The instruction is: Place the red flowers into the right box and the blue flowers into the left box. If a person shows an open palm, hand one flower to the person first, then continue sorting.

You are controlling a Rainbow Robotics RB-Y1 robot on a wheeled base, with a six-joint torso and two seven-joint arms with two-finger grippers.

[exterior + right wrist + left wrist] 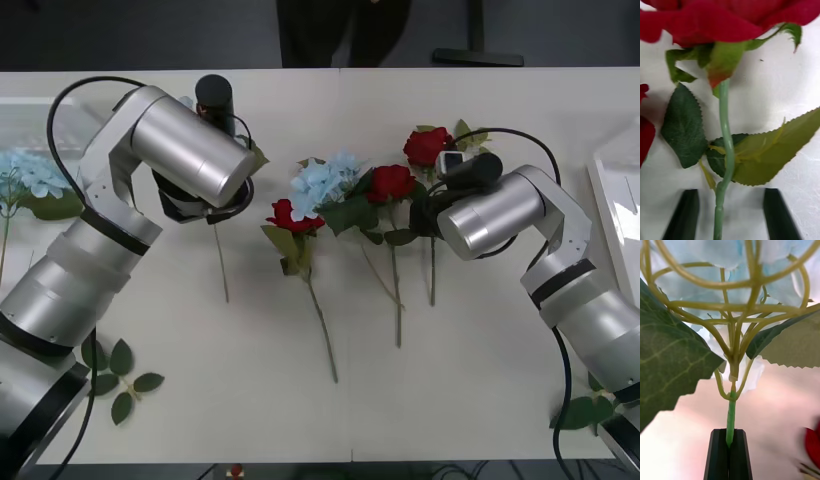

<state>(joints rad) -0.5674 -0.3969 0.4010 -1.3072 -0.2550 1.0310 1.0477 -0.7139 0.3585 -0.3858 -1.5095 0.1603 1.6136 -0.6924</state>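
Both arms are mid-pick. The left pincer (729, 450) is clenched on the thin green stem of a blue flower (733, 285), fingers pressed together just below the point where the stem branches into the fluffy head. In the front view that arm sits at about ten o'clock on the tabletop (480, 400), its stem trailing down from under the wrist. The next move, I judge, is to lift and carry this bloom over to the left box (30, 120) at nine o'clock — where another blue flower (30, 175) already lies.

The right pincer (730, 215) is released, its two black fingers standing either side of a red flower (726, 22), the stem running between them without touching either. That rose lies at about one o'clock in the front view, head away from the robot. It calls for closing on the stem — then a carry to the right box (615, 215) at three o'clock. Two more roses and a blue cluster wait mid-tabletop.
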